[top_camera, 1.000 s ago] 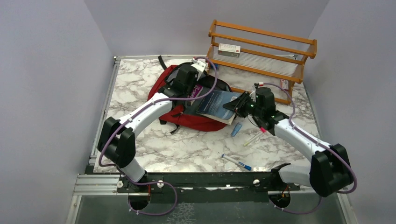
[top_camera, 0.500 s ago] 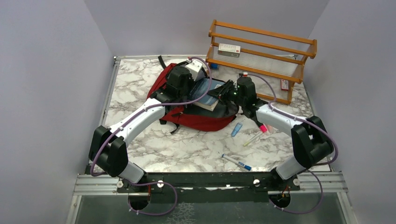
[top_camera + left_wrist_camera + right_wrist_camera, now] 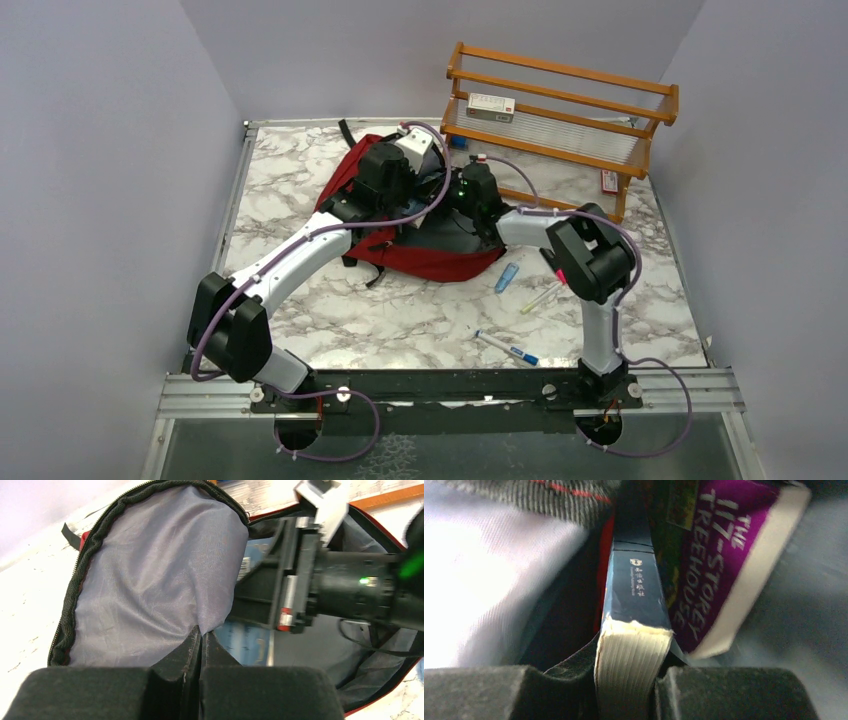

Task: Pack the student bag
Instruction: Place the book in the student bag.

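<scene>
The dark-red student bag (image 3: pixel 430 262) lies open in the middle of the table. My left gripper (image 3: pixel 201 632) is shut on the edge of its grey lining (image 3: pixel 150 580) and holds that flap up. My right gripper (image 3: pixel 631 650) is shut on a dark-blue book (image 3: pixel 634 595), gripped across its page block, and reaches into the bag's mouth. A purple "Treehouse" book (image 3: pixel 719 565) lies inside the bag just right of the blue one. In the top view both grippers meet over the bag's opening, the right gripper (image 3: pixel 462 192) next to the left gripper (image 3: pixel 400 190).
A wooden rack (image 3: pixel 560 110) stands at the back right with a small box (image 3: pixel 490 107) on its shelf. Right of the bag lie a blue cap-like piece (image 3: pixel 508 277), a pink-tipped marker (image 3: pixel 563 275), a pale pen (image 3: pixel 543 296) and a blue-tipped pen (image 3: pixel 507 349).
My right arm has swung left and away from me, carrying the blue book from above the bag's front edge into its opening. The left gripper has shifted slightly left and up, still holding the lining.
</scene>
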Controlling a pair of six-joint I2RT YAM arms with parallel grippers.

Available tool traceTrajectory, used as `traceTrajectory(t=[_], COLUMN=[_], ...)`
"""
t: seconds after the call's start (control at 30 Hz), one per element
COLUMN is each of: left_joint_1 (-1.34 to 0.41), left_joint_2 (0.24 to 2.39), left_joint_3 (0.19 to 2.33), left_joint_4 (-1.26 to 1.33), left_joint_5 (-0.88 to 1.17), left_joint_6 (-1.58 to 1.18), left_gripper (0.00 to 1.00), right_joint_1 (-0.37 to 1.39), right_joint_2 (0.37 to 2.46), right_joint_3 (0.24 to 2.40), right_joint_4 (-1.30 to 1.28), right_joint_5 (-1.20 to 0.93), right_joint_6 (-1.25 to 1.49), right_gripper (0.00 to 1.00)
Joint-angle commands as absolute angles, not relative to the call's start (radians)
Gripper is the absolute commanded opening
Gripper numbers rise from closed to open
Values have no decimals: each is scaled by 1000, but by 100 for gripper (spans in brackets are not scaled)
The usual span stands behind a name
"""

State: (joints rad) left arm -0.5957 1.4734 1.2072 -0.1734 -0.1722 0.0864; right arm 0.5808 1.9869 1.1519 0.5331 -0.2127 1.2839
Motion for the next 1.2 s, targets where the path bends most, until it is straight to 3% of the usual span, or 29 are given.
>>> traceTrajectory(t=[0.0, 0.43, 0.8, 0.87, 1.17], left_joint_1=[-597, -576, -533, -530, -502], left_joint_2=[1433, 1445, 1467, 1473, 1490], left_joint_3=[1208, 1208, 1220, 1215, 1223], left_joint_4=[-99, -103, -120, -117, -125], left_joint_5=[-125, -113, -92, -95, -83], left_joint_6=[67, 62, 45, 48, 41], left_gripper=[0, 0, 0, 0, 0], right_joint_1=[610, 634, 632, 632, 631], right_joint_2=[2082, 2330, 2276, 2249, 2129], right_joint_3=[1319, 1580, 1593, 1562, 1434], right_joint_4=[750, 533, 375, 371, 355], right_joint_5=[-167, -120, -56, -50, 8], right_joint_6=[1296, 1170, 1059, 1059, 1000], right_gripper=[0, 5, 40, 51, 65])
